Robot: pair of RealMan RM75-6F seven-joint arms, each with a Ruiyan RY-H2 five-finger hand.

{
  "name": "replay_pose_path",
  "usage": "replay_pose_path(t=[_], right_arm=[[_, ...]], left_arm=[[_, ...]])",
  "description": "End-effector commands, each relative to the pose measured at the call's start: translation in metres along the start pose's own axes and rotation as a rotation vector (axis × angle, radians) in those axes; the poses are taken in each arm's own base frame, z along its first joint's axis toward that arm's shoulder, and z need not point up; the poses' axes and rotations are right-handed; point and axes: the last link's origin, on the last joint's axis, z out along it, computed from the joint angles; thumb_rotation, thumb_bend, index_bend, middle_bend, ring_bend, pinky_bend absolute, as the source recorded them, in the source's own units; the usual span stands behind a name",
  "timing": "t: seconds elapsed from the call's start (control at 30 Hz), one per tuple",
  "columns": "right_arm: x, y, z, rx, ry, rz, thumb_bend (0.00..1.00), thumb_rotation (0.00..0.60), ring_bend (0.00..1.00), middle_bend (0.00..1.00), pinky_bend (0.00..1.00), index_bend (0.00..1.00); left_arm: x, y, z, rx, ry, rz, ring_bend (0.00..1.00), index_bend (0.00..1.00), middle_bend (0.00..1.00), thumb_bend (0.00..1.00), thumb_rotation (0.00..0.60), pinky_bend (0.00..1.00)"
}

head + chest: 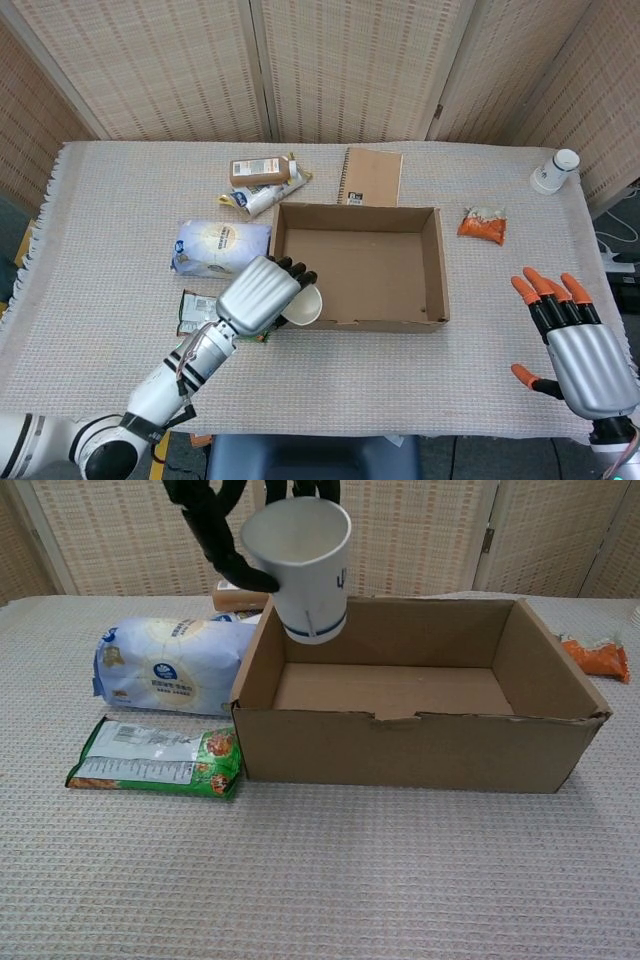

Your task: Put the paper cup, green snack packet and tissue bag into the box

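Observation:
My left hand [260, 294] grips a white paper cup [300, 565] in the air over the near-left corner of the open cardboard box [432, 265], its mouth facing the chest camera. The cup [304, 306] shows past the dark fingers [205, 528]. A green snack packet [156, 757] lies flat on the cloth left of the box [420, 750]; in the head view only its left end [193, 311] shows beside my arm. The blue and white tissue bag [221, 247] lies behind it, against the box's left wall. My right hand [580, 350] hovers open at the near right, holding nothing.
Behind the box lie a brown notebook [372, 176], a brown bottle [260, 170] and a pale wrapper [262, 198]. An orange snack bag [482, 224] sits right of the box. A white bottle stands at the far right corner. Woven screens stand behind the table.

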Motion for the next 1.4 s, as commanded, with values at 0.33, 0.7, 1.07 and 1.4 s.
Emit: replay_pose_path(t=[0.33,0.7,1.07,1.4], right_arm=[[0.005,0.008,0.005,-0.045,0.023,0.020,0.08,0.600,0.00,0.00,0.00,0.04],[0.003,0.006,0.004,-0.038,0.021,0.018,0.08,0.600,0.00,0.00,0.00,0.04],[0.003,0.002,0.001,-0.014,0.021,0.021,0.08,0.600,0.00,0.00,0.00,0.04],[0.000,0.000,0.001,-0.012,0.019,0.013,0.08,0.600,0.00,0.00,0.00,0.04]], left_arm=[[-0.037,0.018,0.072,0.085,-0.072,0.013,0.03,0.00,0.05,0.17,0.600,0.20],[-0.015,-0.022,0.034,0.188,-0.036,0.001,0.00,0.00,0.00,0.14,0.600,0.13],[-0.069,-0.119,-0.118,0.454,-0.168,-0.045,0.10,0.02,0.16,0.16,0.600,0.30],[-0.130,-0.122,-0.143,0.404,-0.224,-0.101,0.13,0.09,0.20,0.16,0.600,0.31]])
